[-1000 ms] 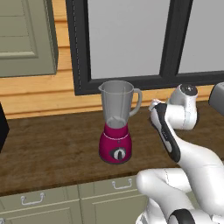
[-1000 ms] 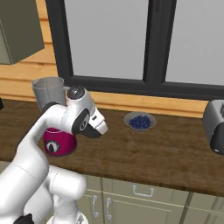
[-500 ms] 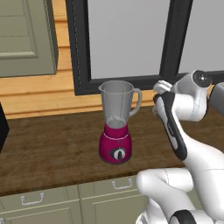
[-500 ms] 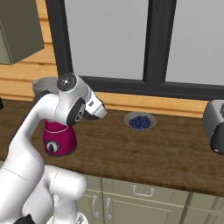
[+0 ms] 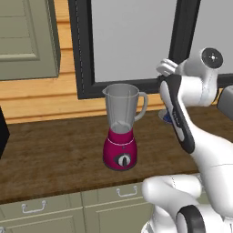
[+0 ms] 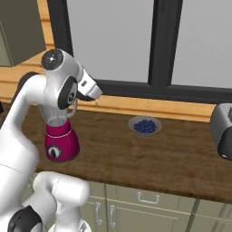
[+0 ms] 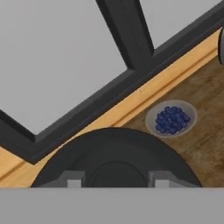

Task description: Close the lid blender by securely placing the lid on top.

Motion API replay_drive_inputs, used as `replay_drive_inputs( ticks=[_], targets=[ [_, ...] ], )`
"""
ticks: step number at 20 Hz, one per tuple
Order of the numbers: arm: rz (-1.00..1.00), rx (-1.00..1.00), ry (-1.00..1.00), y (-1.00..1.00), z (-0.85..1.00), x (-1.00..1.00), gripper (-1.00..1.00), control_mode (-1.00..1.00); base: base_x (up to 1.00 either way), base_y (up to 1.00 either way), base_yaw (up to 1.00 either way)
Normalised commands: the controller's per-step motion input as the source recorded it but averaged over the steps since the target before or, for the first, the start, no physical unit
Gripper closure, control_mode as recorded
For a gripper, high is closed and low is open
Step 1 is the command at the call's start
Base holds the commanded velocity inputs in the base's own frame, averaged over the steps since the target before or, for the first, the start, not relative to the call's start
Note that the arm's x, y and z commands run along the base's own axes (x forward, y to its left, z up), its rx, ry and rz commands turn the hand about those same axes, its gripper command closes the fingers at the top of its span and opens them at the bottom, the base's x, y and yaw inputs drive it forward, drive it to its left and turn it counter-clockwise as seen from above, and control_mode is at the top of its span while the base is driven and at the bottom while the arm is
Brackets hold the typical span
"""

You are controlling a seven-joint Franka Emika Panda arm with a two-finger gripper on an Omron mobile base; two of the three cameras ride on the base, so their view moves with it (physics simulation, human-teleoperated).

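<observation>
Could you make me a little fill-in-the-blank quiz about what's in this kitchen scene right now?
1. The blender jar has no ____ on its mouth yet.
2. The blender's base is coloured ____.
3. The shallow bowl on the counter holds ____.
4. In the hand view, the black lid sits between the fingers of the ____.

Missing words: lid; magenta; blueberries; hand

**A home kitchen, rendered**

A long wooden surface (image 6: pixel 149 158) runs over grey-green cabinets with drawer pulls (image 6: pixel 145 197). Behind it are a pale wood backsplash and a dark-framed window (image 6: pixel 159 45). A magenta-based blender (image 5: pixel 121 128), a bowl of blueberries (image 6: pixel 144 125) and a toaster (image 6: pixel 223 129) stand on it.
</observation>
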Motion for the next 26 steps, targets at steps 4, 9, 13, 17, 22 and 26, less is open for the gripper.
replay_drive_inputs(
  ticks=[4,9,13,17,22,26],
  targets=[
    [0.01,-0.04,0.03,0.88,1.0,0.07,1.0,-1.0,0.0,0.0,0.0],
    [0.05,-0.09,0.08,1.0,0.55,0.11,1.0,-1.0,0.0,0.0,0.0],
    [0.12,-0.05,-0.02,0.75,0.04,-0.01,1.0,-1.0,0.0,0.0,0.0],
    [0.02,-0.01,-0.01,0.44,-0.11,-0.01,1.0,-1.0,0.0,0.0,0.0],
    [0.02,-0.15,0.0,0.31,-0.29,0.12,1.0,-1.0,0.0,0.0,0.0],
    [0.05,-0.22,0.0,0.03,-0.19,0.0,1.0,-1.0,0.0,0.0,0.0]
  ],
)
